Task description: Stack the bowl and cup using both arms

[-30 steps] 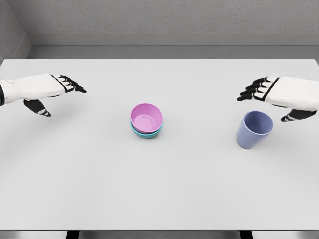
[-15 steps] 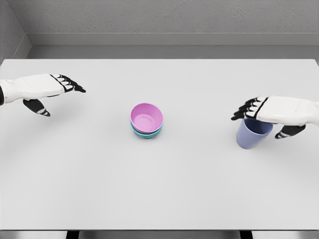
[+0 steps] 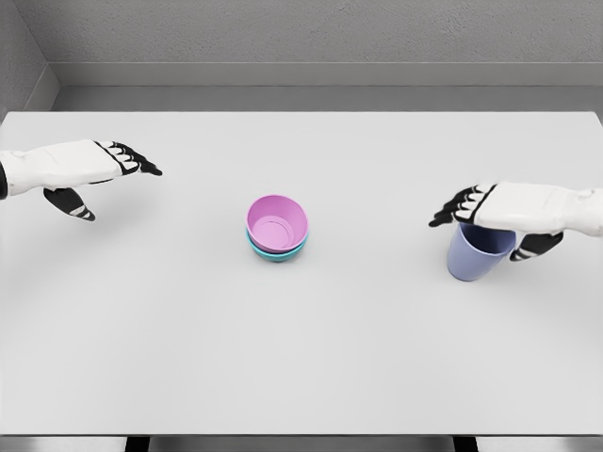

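Note:
A pink bowl (image 3: 277, 221) sits nested in a teal bowl (image 3: 275, 251) at the middle of the white table (image 3: 301, 358). A blue-violet cup (image 3: 474, 257) stands upright to the right. My right hand (image 3: 485, 223) hovers over the cup's rim, fingers (image 3: 455, 204) stretched out flat toward the left and thumb (image 3: 533, 246) hanging on the cup's right side; it is open and hides part of the rim. My left hand (image 3: 105, 179) floats at the far left, open and holding nothing, well away from the bowls.
A strip of grey floor lies between the table's back edge and a grey wall (image 3: 301, 38). Its front edge runs along the bottom of the head view.
My right hand has moved down and to the left, from behind the cup to just above its rim. The left hand, bowls and cup have not moved.

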`<state>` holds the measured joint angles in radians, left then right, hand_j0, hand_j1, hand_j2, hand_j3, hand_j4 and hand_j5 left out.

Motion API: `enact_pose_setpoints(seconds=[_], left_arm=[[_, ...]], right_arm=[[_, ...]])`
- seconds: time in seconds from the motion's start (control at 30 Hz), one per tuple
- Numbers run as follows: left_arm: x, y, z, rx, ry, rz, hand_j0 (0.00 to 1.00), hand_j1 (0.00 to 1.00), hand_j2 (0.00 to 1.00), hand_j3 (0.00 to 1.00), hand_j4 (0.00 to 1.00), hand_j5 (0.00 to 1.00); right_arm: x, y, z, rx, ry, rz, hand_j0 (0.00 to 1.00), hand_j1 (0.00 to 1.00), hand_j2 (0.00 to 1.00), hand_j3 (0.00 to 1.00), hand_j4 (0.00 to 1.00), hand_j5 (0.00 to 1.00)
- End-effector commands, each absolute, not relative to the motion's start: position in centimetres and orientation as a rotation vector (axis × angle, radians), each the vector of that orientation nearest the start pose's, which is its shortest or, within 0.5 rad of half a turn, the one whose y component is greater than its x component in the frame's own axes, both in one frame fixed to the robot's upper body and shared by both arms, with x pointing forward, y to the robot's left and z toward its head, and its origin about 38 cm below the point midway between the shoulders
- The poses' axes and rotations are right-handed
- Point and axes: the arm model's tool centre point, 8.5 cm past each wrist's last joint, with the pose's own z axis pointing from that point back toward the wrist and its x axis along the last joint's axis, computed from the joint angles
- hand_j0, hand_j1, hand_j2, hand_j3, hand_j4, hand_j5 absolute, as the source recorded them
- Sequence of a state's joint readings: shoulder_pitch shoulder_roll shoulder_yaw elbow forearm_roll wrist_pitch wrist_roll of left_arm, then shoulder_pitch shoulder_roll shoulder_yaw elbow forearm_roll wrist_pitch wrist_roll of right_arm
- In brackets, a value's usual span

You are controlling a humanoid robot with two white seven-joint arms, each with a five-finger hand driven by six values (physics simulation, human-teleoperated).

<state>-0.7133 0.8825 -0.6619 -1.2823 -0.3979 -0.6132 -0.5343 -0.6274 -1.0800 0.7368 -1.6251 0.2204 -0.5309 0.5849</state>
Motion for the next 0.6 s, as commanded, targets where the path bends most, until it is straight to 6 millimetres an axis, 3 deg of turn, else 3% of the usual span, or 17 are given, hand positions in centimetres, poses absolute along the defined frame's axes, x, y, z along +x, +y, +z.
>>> enact_pose_setpoints(seconds=[0.0,0.2,0.23,0.27,0.4,0.57], left_arm=[[45.23,36.25,21.58,0.475,-1.231,-2.045,1.0,1.0,1.0,1.0,1.0,1.0],[45.24,36.36,21.69,0.478,-1.23,-2.044,1.0,1.0,1.0,1.0,1.0,1.0],[45.25,36.29,21.68,0.477,-1.233,-2.043,1.0,1.0,1.0,1.0,1.0,1.0],[45.24,36.35,21.7,0.479,-1.232,-2.043,1.0,1.0,1.0,1.0,1.0,1.0],[45.24,36.35,21.7,0.479,-1.232,-2.043,1.0,1.0,1.0,1.0,1.0,1.0],[45.24,36.35,21.7,0.479,-1.232,-2.043,1.0,1.0,1.0,1.0,1.0,1.0]], right_arm=[[38.61,-33.58,22.04,-0.27,-1.206,2.165,1.0,1.0,1.0,1.0,1.0,1.0],[38.62,-33.51,22.06,-0.271,-1.202,2.172,0.98,0.98,0.98,0.98,0.98,0.98],[38.62,-33.51,22.11,-0.271,-1.204,2.173,0.83,0.83,0.83,0.83,0.83,0.83],[38.6,-33.47,22.13,-0.271,-1.205,2.174,0.75,0.75,0.75,0.75,0.75,0.75],[38.61,-33.42,22.2,-0.272,-1.207,2.175,0.67,0.67,0.67,0.67,0.67,0.67],[38.61,-33.42,22.2,-0.272,-1.207,2.175,0.66,0.66,0.66,0.66,0.66,0.66]])
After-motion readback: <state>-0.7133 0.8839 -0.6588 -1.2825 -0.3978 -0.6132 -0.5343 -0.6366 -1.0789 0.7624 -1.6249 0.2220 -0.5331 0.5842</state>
